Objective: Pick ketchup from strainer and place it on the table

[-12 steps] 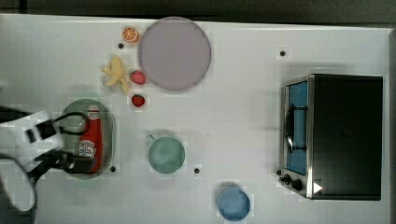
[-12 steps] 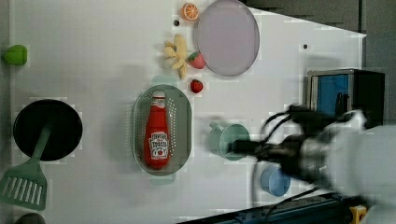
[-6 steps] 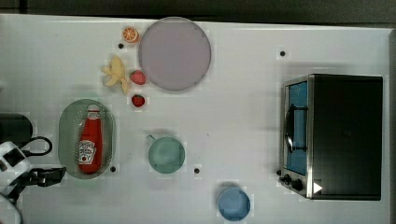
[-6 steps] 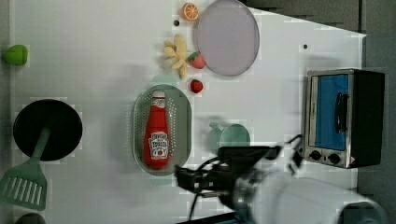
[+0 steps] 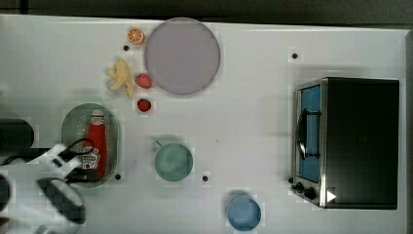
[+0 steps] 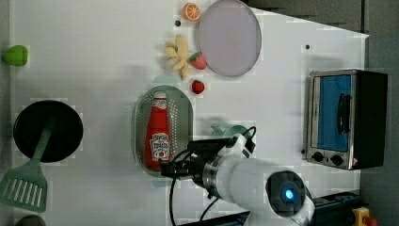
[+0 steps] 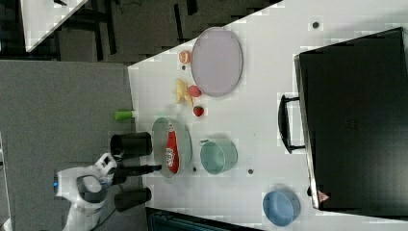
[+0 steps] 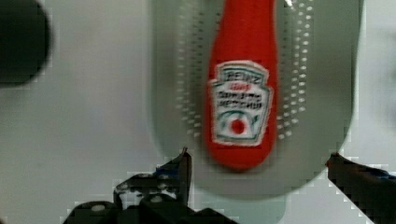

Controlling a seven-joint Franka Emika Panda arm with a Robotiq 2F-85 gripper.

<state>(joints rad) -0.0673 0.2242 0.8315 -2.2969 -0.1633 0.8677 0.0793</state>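
The ketchup (image 5: 96, 145) is a red bottle with a white label, lying flat in the pale green strainer (image 5: 68, 131) on the white table (image 5: 253, 122). Its cap points toward the top view's top. My gripper (image 5: 84, 165) hovers over the strainer's end at the bottle's base, open and holding nothing. In the wrist view the gripper (image 8: 258, 159) has its dark fingertips (image 8: 183, 161) spread wider than the ketchup (image 8: 243, 88), just short of the bottle's base and over the strainer (image 8: 173, 93). The left view shows the gripper (image 6: 176, 157) beside the ketchup (image 6: 159, 134).
A green mug (image 5: 173, 162) stands just to the strainer's right in the top view, and a blue bowl (image 5: 243, 213) sits lower. Strawberries (image 5: 143, 105), a banana (image 5: 121, 78) and a lilac plate (image 5: 182, 55) lie above. A toaster oven (image 5: 350, 141) is at right. A black pan (image 6: 47, 131) is in the left view.
My arm has swung about near the strainer and now reaches over its end at the bottle's base. The ketchup has not moved and the fingers stay open.
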